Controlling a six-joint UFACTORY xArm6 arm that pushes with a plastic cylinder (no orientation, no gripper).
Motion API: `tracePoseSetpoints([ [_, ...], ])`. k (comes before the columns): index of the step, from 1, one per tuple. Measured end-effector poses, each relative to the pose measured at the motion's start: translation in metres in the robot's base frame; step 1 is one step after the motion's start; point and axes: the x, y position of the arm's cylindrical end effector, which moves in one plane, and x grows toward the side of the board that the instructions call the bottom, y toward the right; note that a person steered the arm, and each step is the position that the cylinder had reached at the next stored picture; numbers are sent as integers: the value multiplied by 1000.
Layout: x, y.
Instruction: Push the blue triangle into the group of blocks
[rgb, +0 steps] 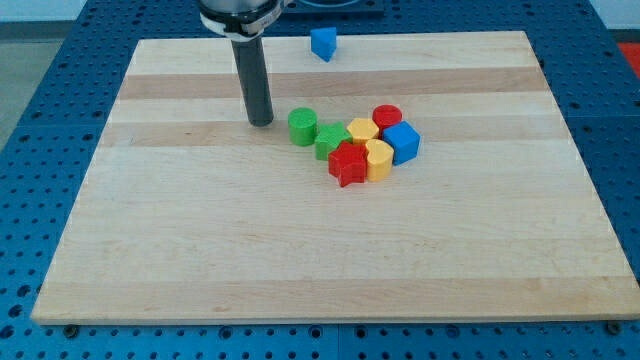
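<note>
The blue triangle (322, 43) lies alone near the board's top edge, a little right of the middle. The group sits at the board's centre: a green cylinder (302, 126), a green star-like block (331, 140), a red star (348, 164), a yellow hexagon-like block (363, 131), a yellow rounded block (379, 159), a red cylinder (387, 117) and a blue cube (402, 142). My tip (261, 122) rests on the board just left of the green cylinder, well below and left of the blue triangle.
The wooden board (200, 260) lies on a blue perforated table (40, 90). The rod's mount shows at the view's top, left of the blue triangle.
</note>
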Motion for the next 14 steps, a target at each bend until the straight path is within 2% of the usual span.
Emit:
tracePoseSetpoints([
  [1, 19, 8],
  [3, 16, 48],
  [4, 16, 45],
  [5, -13, 16],
  [6, -60, -19],
  [7, -130, -48],
  [8, -180, -45],
  [11, -181, -13],
  [14, -181, 53],
])
